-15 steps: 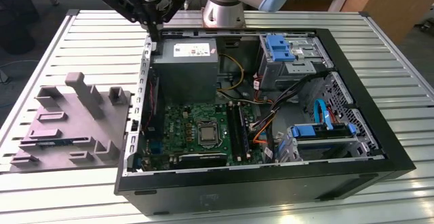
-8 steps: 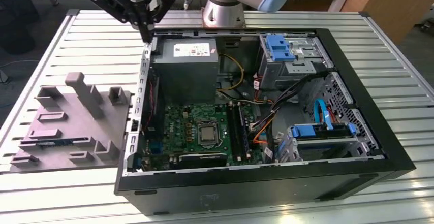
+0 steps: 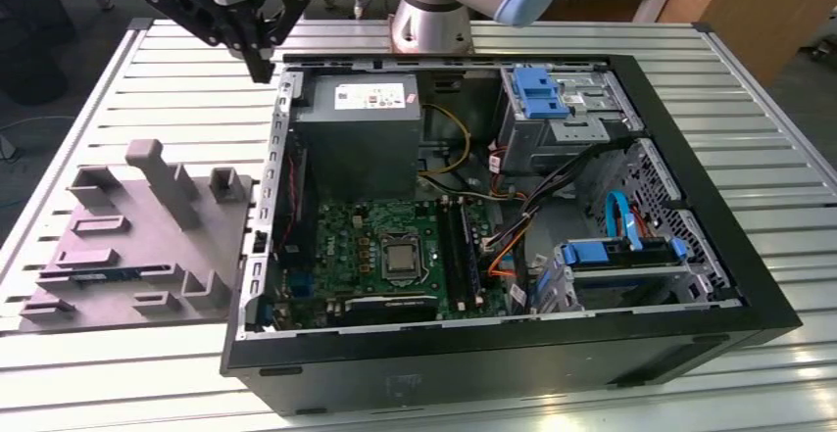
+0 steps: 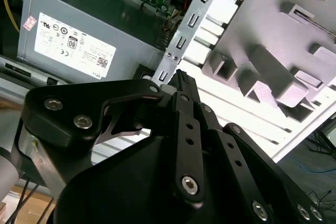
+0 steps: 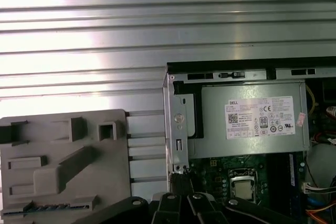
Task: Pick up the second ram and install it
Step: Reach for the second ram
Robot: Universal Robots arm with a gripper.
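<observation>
the gripper (image 3: pixel 265 68) hangs above the slatted table (image 3: pixel 118 373), just outside the open computer case (image 3: pixel 523 354) by its corner next to the power supply (image 3: pixel 356 128). in both wrist views its fingers are drawn narrow, tips together with nothing between them. the case holds the power supply, a green motherboard (image 3: pixel 353 246) and drive cages (image 3: pixel 575 109) with blue latches. well apart from the gripper, a grey holder (image 3: pixel 157 226) carries the second ram (image 3: pixel 105 276), which sits on edge in a slot, its long axis running across the exterior view from left to right.
</observation>
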